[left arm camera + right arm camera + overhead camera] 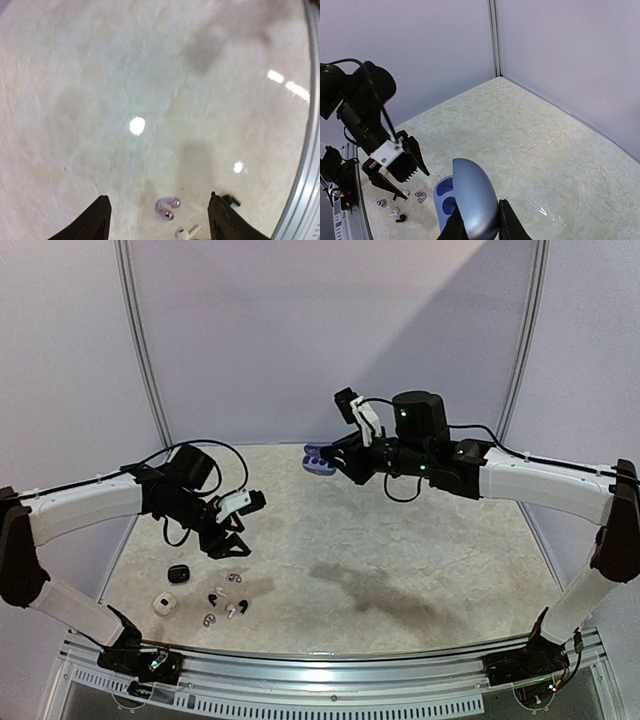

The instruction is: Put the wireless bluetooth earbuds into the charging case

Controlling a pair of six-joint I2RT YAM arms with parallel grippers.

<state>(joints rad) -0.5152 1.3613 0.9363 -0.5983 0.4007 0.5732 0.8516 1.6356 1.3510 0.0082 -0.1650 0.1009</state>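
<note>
My right gripper (335,462) is shut on an open lavender-blue charging case (317,460) and holds it in the air at the back of the table. In the right wrist view the case (470,197) sits between my fingers (510,227), lid up, with two empty wells. My left gripper (228,542) is open and empty, hovering above the loose earbuds (228,598). In the left wrist view a lavender earbud (167,207) lies between my open fingers (95,222), with a white earbud (187,232) and a black earbud (231,200) beside it.
A black case (178,573) and a white case (163,603) lie left of the earbuds near the front left. The metal table rail (330,665) runs along the near edge. Grey walls enclose the back and sides.
</note>
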